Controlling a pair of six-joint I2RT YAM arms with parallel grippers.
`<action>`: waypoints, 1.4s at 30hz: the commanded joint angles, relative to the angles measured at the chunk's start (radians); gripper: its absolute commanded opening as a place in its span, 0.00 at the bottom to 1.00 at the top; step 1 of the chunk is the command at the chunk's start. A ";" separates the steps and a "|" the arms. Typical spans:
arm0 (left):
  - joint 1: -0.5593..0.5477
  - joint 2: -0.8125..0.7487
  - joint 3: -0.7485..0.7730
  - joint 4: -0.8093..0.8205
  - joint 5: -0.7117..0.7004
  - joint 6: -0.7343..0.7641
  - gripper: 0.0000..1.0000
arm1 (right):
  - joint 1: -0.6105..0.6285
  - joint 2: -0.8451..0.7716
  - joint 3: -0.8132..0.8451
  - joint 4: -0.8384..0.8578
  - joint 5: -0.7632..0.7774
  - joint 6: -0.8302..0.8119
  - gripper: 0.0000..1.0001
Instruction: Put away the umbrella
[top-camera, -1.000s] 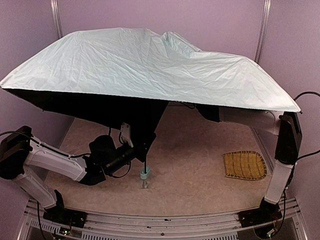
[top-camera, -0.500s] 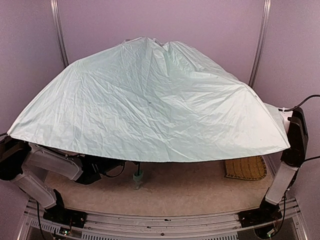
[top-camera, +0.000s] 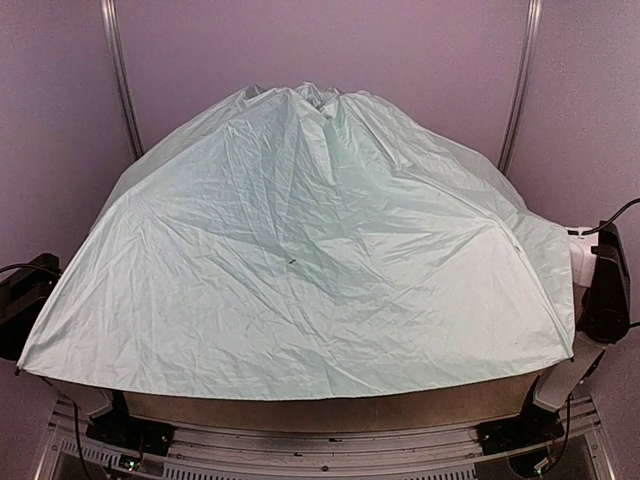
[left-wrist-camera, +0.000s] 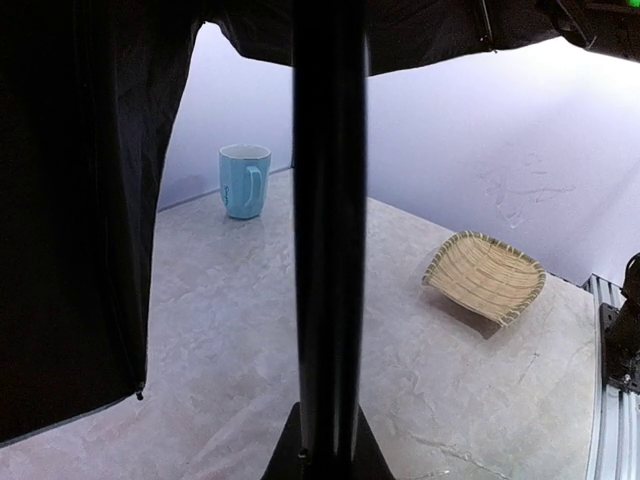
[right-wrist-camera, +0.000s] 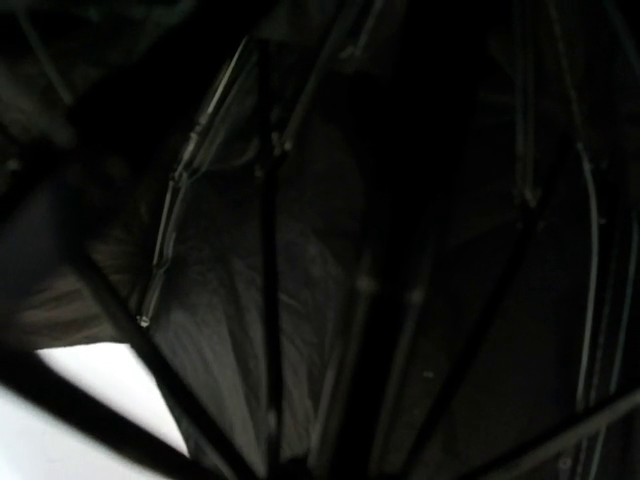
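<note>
The umbrella is spread over the whole table, its pale mint canopy peaked at the back and its rim low at the front. In the left wrist view its thick black shaft runs straight up from my left gripper, which is shut on it. Black lining hangs at the left. The right wrist view is dark: only black lining and thin metal ribs show close up, and my right gripper's fingers cannot be made out. The canopy hides both grippers from above.
A pale blue mug stands at the far side of the table under the canopy. A woven straw mat lies to the right. My left arm and right arm stick out at the canopy's edges.
The canopy has come down from a raised, tilted spread to a low dome over the table. It now hides both arms' front parts, the handle and the mat from above.
</note>
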 joint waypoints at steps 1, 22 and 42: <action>-0.006 -0.038 0.163 0.351 0.047 0.003 0.00 | 0.035 0.096 -0.053 -0.355 -0.037 -0.246 0.00; -0.058 -0.091 -0.017 -0.073 -0.096 0.071 0.49 | -0.070 0.030 0.102 0.099 0.188 -0.209 0.00; 0.453 -0.245 -0.130 -0.380 -0.224 -0.438 0.67 | -0.155 -0.127 0.274 0.034 0.183 -0.180 0.00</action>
